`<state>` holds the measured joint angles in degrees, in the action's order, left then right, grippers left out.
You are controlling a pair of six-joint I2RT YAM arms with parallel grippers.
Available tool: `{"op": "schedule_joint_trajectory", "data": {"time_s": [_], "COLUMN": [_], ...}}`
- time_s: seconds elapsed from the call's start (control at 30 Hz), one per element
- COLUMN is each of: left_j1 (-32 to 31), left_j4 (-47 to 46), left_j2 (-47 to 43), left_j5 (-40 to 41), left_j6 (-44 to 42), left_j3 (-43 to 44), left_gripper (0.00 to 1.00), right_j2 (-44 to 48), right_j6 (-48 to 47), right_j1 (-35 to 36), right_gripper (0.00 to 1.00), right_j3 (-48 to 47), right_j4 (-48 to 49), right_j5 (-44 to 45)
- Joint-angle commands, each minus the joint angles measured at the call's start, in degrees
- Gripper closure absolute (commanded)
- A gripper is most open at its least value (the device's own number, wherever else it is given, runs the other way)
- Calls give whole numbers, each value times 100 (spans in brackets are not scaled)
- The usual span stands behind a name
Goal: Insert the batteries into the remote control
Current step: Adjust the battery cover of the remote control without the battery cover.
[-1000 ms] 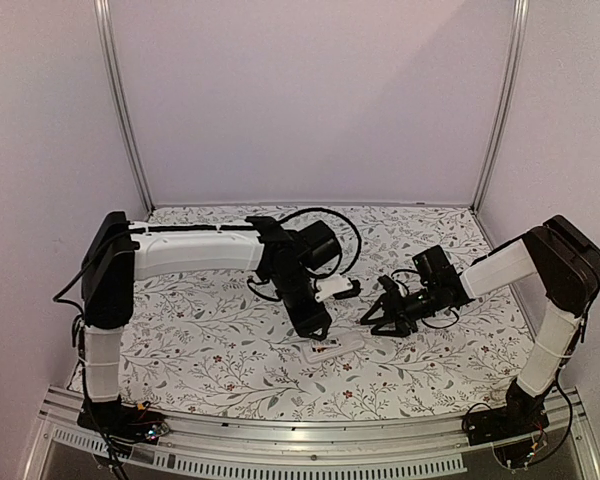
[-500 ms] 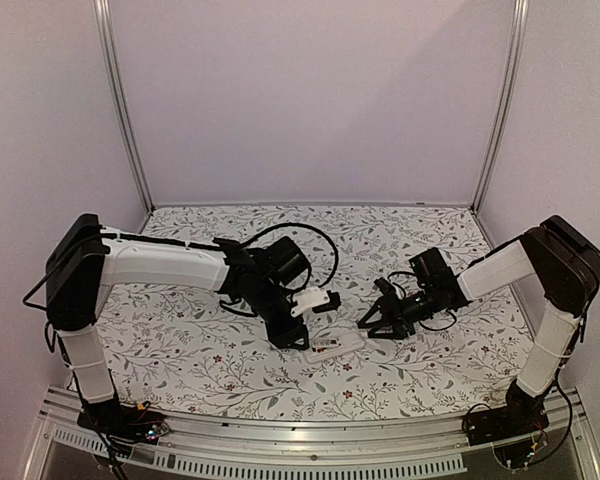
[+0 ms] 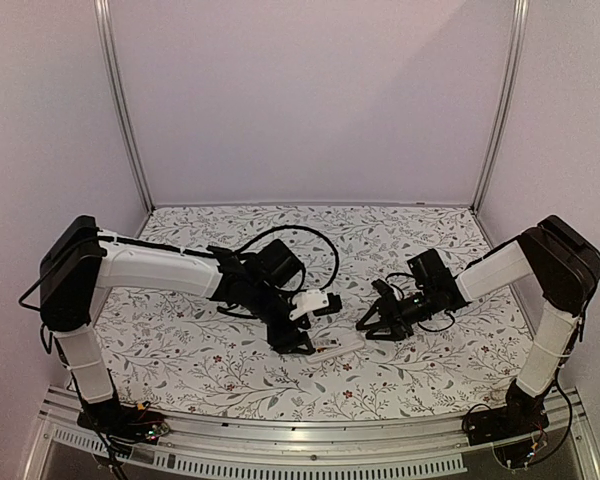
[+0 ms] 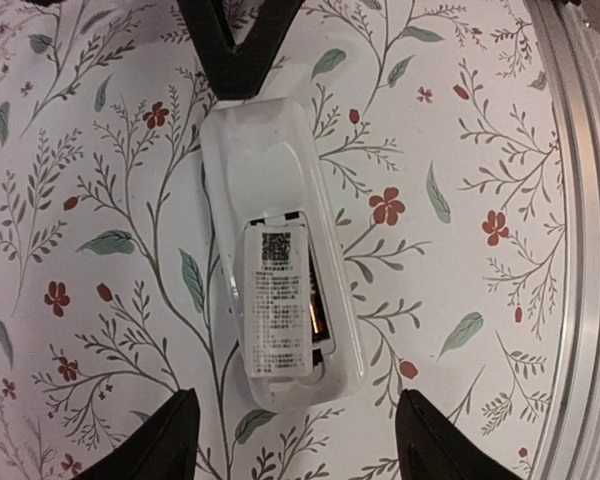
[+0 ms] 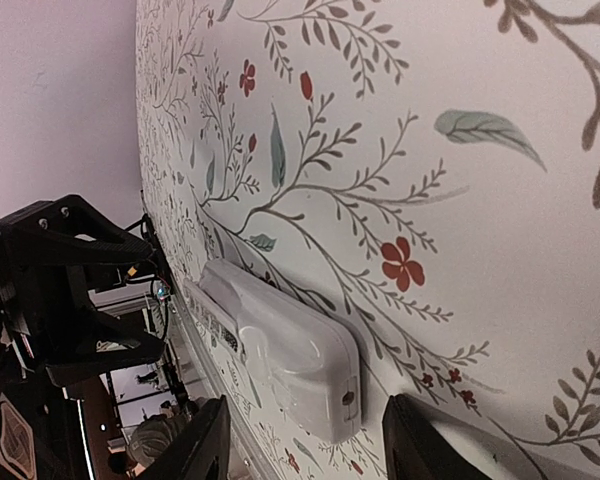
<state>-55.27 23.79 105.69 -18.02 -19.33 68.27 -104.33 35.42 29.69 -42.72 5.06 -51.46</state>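
Remote [image 4: 276, 210] lies back-up on cloth [image 4: 100, 150]; we see one battery [image 4: 317, 318] in its recess. Over it, left gripper [image 4: 295, 445] gapes wide, holding nothing. Beyond, right gripper [image 5: 310, 450] part-open, empty, just beside remote's end.

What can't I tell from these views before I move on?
- batteries: in the left wrist view the labelled panel covers them. Only a gold sliver shows, so the count is unclear.
- remote control button face: turned down on the cloth, hidden in every view.
- Right wrist view: the remote's end and side show, its back only at a slant.
- Top view: the remote is too small for detail.
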Motion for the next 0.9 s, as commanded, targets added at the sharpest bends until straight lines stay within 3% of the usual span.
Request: {"op": "schedule_joint_trajectory", "data": {"time_s": [0.0, 0.57, 0.87], "left_j1": [14, 2, -41], "left_j4": [-284, -193, -56], "left_j2": [-60, 253, 305], "left_j5": [-26, -96, -244], "left_j6": [-74, -81, -132], "left_j3": [-119, -3, 53], "left_gripper": [33, 33, 40], "right_j2": [-143, -210, -228], "right_j6": [36, 64, 84], "right_j1": [65, 122, 133], "right_gripper": [47, 48, 48], "right_j3": [18, 0, 0], "right_j4": [-22, 21, 40], "right_j5": [57, 40, 31]}}
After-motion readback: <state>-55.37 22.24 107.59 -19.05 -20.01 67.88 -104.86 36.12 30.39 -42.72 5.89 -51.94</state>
